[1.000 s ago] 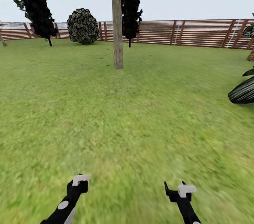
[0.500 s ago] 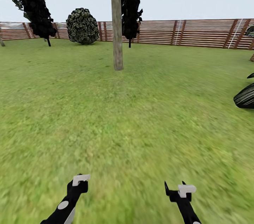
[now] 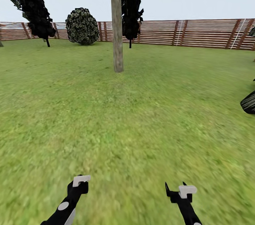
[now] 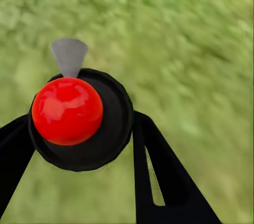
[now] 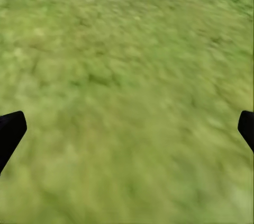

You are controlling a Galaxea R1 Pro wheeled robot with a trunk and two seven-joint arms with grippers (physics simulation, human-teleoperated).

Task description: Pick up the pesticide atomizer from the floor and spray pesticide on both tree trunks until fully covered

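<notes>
Left jaws: those of the left gripper [image 3: 80, 182] are clamping the pesticide atomizer [image 4: 79, 118], one finger pressing each side of its round black body, as the left wrist view is showing.
Atomizer: it is sitting in that grip above the floor [image 3: 141, 118], its red knob [image 4: 67, 110] facing the wrist camera and its grey nozzle [image 4: 69, 54] pointing out over the grass.
Dark tree: a leafy one [image 3: 33, 5] is standing toward the far left corner of the lawn; whether it is the second target I cannot tell.
Round bush [image 3: 82, 26]: it is sitting against the fence [image 3: 198, 33], well apart from the robot.
Tree trunk [image 3: 116, 33]: it is rising straight ahead, slightly left of centre, well apart from both grippers.
Right jaws: those of the right gripper [image 3: 175, 185] are hanging spread wide and empty over bare grass.
Dark fronds [image 3: 249, 102]: they are poking in at the lawn's right edge.
Risk, range: spraying from this far back is probably wasting pesticide on the grass, since the trunk is looking too distant for a fine mist.
Risk, aim: the nozzle is heading toward the ground, so without tilting it up, droplets are likely missing the bark.
Risk, grip: the round body is offering little purchase, so a jolt while driving is threatening to twist or drop it.
Risk, coverage: wetting one face alone is leaving the trunk's far side bare.
</notes>
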